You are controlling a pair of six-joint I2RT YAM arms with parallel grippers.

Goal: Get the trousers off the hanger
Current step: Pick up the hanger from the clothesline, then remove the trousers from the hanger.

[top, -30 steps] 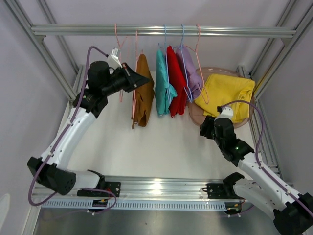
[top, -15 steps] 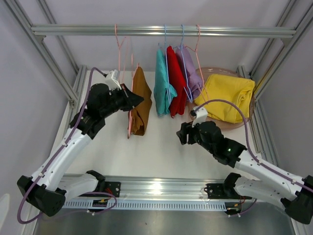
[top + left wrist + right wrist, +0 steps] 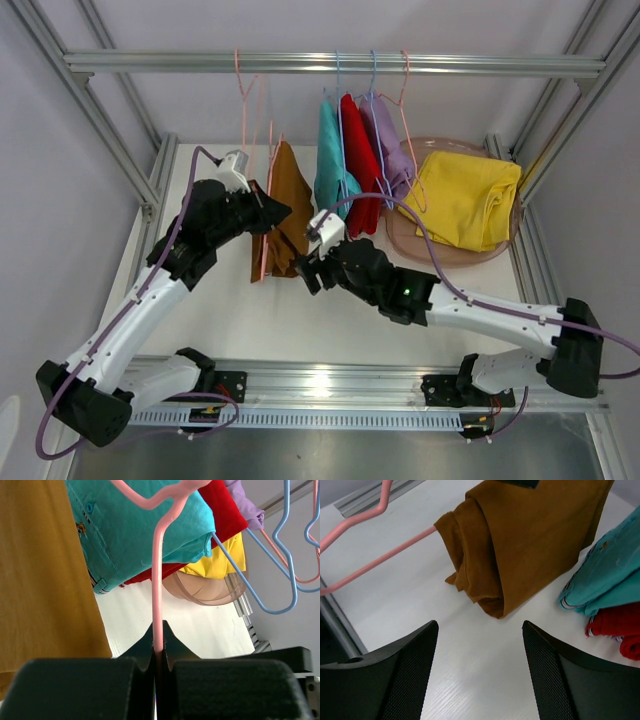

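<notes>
Surface: white table (image 3: pixel 330 310), matt and bare at the centre, enclosed by pale walls (image 3: pixel 60 150) and an aluminium frame, with an aluminium rail (image 3: pixel 330 63) running across the top. Item 1, brown trousers (image 3: pixel 290 200) – folded over a pink hanger (image 3: pixel 158 595), hanging low over the table at left of centre. The left gripper (image 3: pixel 158 645) is clamped tight on the hanger's wire, with the brown cloth just beside it. The right gripper (image 3: pixel 480 645) stands wide with nothing between its fingers. It points at the trousers' lower folded end, near but apart. Items 2–4, teal trousers (image 3: pixel 332 170), red trousers (image 3: pixel 360 160) and lavender trousers (image 3: pixel 388 145), hang side by side from the rail, to the right of the brown pair. Item 5, yellow trousers (image 3: pixel 465 195), lie in a pinkish tub (image 3: pixel 420 245) at far right.
</notes>
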